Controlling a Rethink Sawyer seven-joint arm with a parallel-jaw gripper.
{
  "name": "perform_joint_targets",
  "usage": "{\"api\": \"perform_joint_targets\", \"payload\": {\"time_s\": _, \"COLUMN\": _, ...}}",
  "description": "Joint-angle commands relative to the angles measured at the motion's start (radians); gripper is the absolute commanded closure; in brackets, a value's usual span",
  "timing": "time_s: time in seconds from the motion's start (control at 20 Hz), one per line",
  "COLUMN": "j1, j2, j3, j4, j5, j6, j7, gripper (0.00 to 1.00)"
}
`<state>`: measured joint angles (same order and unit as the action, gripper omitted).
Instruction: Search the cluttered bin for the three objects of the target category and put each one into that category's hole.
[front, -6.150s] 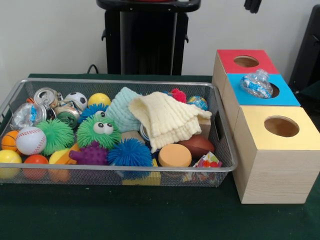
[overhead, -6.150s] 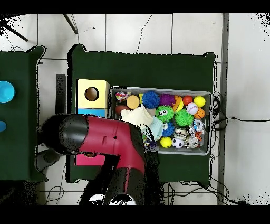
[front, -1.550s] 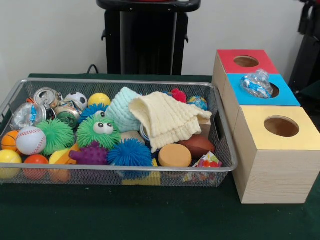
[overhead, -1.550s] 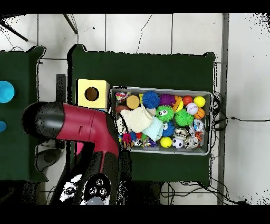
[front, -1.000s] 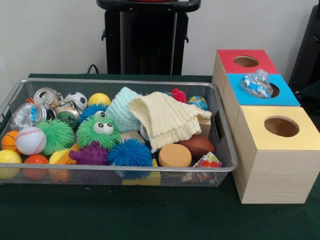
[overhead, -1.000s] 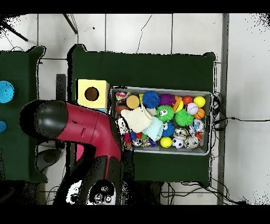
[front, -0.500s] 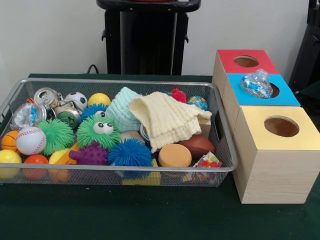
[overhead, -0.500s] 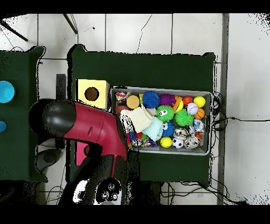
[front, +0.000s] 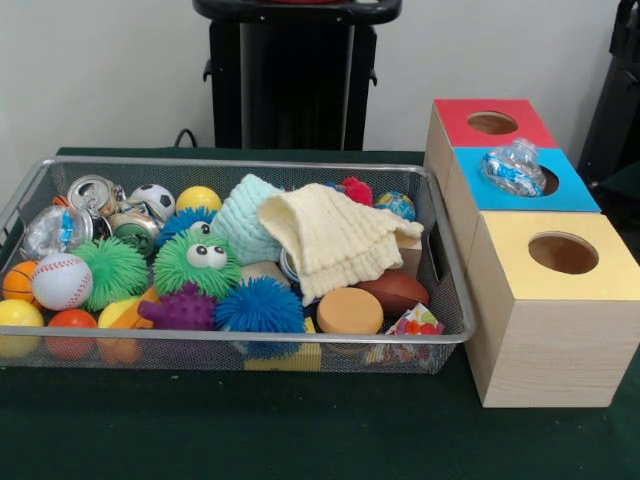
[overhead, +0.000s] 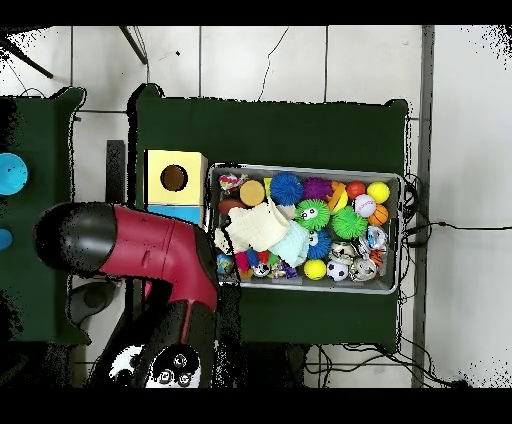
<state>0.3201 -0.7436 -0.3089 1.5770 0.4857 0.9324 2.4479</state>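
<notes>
The wire-mesh bin (front: 240, 165) stands on the green table, full of toys; it also shows in the overhead view (overhead: 305, 170). One clear crumpled bottle with a blue-and-white label (front: 512, 167) lies on the blue box top, over its hole. A second clear bottle (front: 55, 230) lies in the bin's far-left corner beside shiny cans (front: 92, 190). A third bottle does not show. My red arm (overhead: 140, 245) covers the red and blue boxes in the overhead view. The gripper itself shows at the right edge of the front view.
Three wooden boxes stand right of the bin: red top (front: 490, 122), blue top (front: 570, 195), yellow top (front: 560, 255), each with a round hole. A cream cloth (front: 335, 240), spiky toys and balls fill the bin. The black pedestal (front: 290, 75) stands behind.
In the overhead view the arm has swung away from the bin toward the boxes and the base. The gripper tip has moved to the right edge of the front view. The bottle on the blue box has not moved.
</notes>
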Motion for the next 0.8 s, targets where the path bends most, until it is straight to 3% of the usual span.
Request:
{"api": "perform_joint_targets", "payload": {"time_s": 0.05, "j1": -0.047, "j2": 0.05, "j3": -0.012, "j4": 0.062, "j5": -0.066, "j6": -0.035, "j7": 0.151, "gripper": 1.0}}
{"api": "perform_joint_targets", "payload": {"time_s": 0.3, "j1": -0.137, "j2": 0.054, "j3": 0.037, "j4": 0.096, "j5": -0.069, "j6": -0.046, "j7": 0.039, "gripper": 1.0}}
{"api": "perform_joint_targets", "payload": {"time_s": 0.8, "j1": -0.165, "j2": 0.053, "j3": 0.074, "j4": 0.112, "j5": -0.091, "j6": -0.09, "j7": 0.034, "gripper": 1.0}}
